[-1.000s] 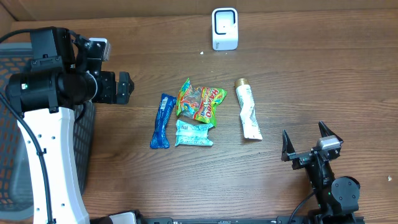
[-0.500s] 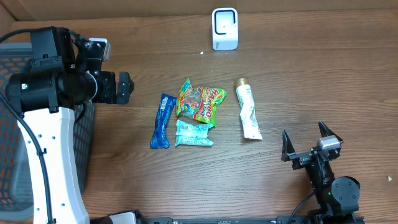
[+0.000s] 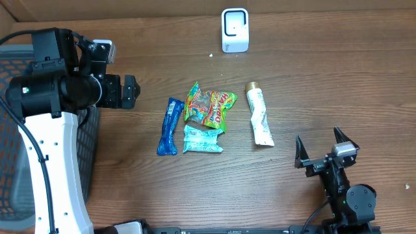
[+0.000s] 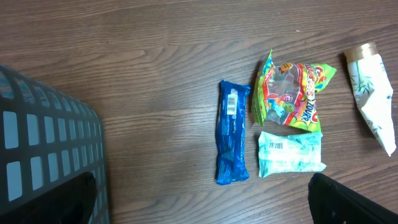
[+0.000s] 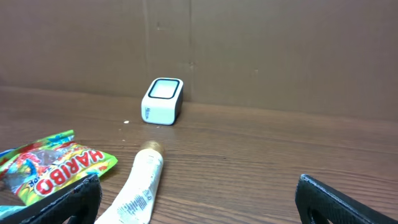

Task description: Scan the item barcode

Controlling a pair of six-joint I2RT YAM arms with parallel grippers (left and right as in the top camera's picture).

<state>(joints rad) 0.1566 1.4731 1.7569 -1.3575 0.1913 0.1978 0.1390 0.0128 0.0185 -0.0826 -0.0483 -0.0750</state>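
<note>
Worktop held scanner at far edge; blue bar, gummy bag, teal packet, tube central; left gripper and right gripper stood released, empty

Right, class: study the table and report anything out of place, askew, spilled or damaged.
Nothing stands out. The Haribo bag is crumpled and its lower edge touches the teal packet; a white speck lies near the scanner.

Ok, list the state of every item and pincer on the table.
Left pincer: open, empty.
Right pincer: open, empty.
Blue bar: flat, barcode up.
Haribo bag: lying flat.
Teal packet: flat, barcode up.
Tube: lying, capped.
Scanner: upright.
</note>
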